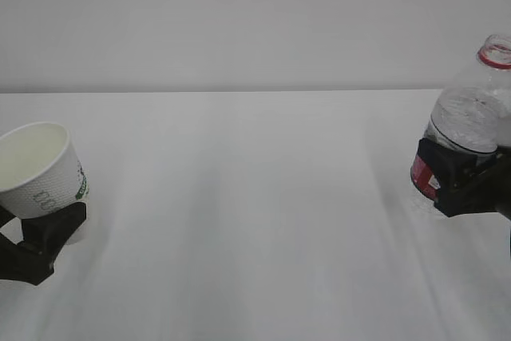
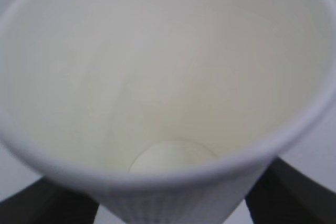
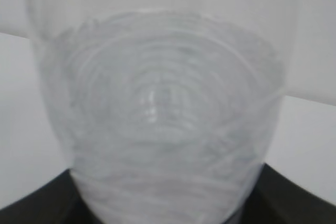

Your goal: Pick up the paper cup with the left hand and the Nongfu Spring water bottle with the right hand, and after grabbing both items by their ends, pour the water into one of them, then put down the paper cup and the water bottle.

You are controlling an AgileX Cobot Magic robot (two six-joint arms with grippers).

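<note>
At the far left of the exterior view, the white paper cup [image 1: 38,167] with green-grey marks tilts with its mouth up and to the left. My left gripper [image 1: 38,231] is shut on its lower end. The left wrist view looks into the cup [image 2: 168,77], whose cream inside looks dry, with black fingers [image 2: 39,205] on either side of its base. At the right edge, the clear Nongfu Spring water bottle [image 1: 473,113] leans slightly, with a red neck ring and no cap. My right gripper [image 1: 459,175] is shut on it at the red label. Water [image 3: 163,108] fills the bottle's lower part.
A white table [image 1: 255,229] spans the view between the two arms. Its far edge meets a pale wall [image 1: 239,21]. The bottle and right gripper are partly cut off by the right border of the exterior view.
</note>
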